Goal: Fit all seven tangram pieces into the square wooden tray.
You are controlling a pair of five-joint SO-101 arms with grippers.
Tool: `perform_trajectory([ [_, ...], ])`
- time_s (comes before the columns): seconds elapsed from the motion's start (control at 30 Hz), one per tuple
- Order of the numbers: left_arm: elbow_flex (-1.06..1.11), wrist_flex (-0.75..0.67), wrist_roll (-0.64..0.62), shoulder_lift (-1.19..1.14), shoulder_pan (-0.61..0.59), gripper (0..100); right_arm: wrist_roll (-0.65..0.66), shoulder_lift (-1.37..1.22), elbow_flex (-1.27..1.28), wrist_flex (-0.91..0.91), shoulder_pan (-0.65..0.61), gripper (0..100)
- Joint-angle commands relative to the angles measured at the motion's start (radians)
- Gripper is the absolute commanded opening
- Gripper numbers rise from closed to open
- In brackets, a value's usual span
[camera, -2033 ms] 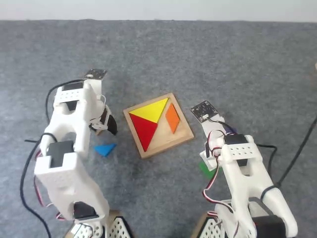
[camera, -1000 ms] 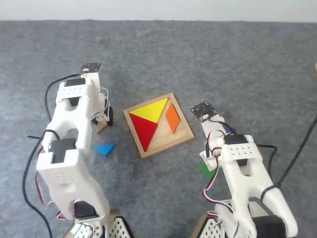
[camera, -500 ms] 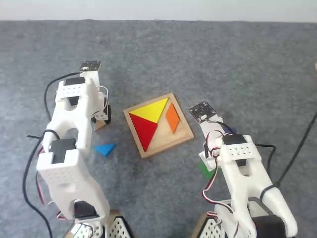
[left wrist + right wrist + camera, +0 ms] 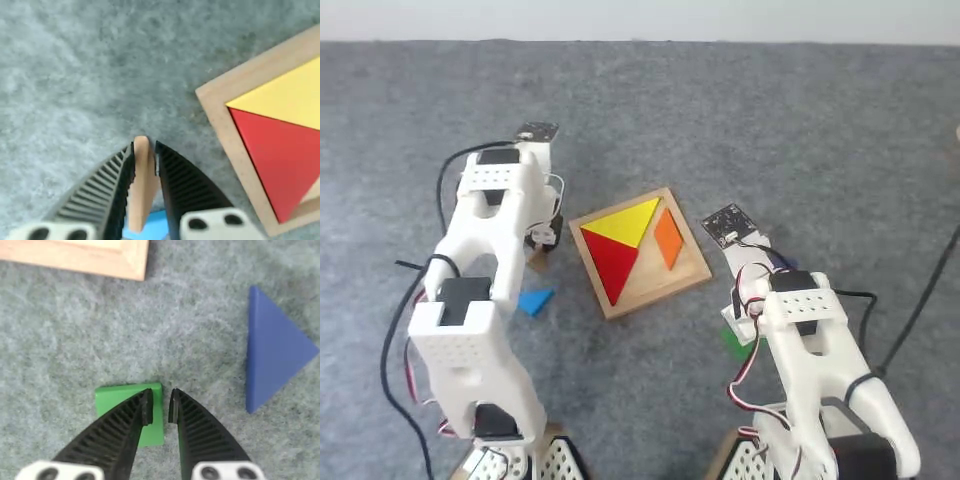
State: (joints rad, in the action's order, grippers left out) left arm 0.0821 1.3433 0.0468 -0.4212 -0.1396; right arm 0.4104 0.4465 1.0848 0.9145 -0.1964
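The square wooden tray (image 4: 692, 276) lies mid-table and holds a yellow triangle (image 4: 620, 224), a red triangle (image 4: 612, 262) and an orange parallelogram (image 4: 668, 238). Just left of the tray, my left gripper (image 4: 144, 146) is shut on a plain wood-coloured piece (image 4: 140, 185), held on edge above the carpet; the tray's rim (image 4: 220, 107) is close beside it. A light blue triangle (image 4: 533, 300) lies just nearer to me than that gripper's fingers. My right gripper (image 4: 159, 399) hangs over the edge of a green square (image 4: 117, 397), fingers a narrow gap apart with nothing between them.
A dark blue triangle (image 4: 270, 350) lies on the carpet close to the green square, near the tray's corner (image 4: 100, 260). The green square (image 4: 730, 341) peeks out beside the right arm. Grey carpet covers the table; cables trail from both arms.
My left gripper closed on the wood-coloured piece, then carried it right, toward the tray's left corner. The right arm has barely moved.
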Motion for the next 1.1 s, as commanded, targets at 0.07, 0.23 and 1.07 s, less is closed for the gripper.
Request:
perform_trajectory([
  [0.07, -0.145, 0.141, 0.086, 0.015, -0.009, 18, 0.015, 0.005, 0.02, -0.01, -0.013, 8.0],
  [0.23, -0.248, 0.239, 0.12, 0.012, -0.064, 16, 0.015, 0.005, 0.02, -0.008, -0.013, 8.0],
  [1.07, 0.111, -0.04, 0.207, 0.002, -0.057, 16, 0.015, 0.005, 0.02, -0.01, -0.013, 8.0],
])
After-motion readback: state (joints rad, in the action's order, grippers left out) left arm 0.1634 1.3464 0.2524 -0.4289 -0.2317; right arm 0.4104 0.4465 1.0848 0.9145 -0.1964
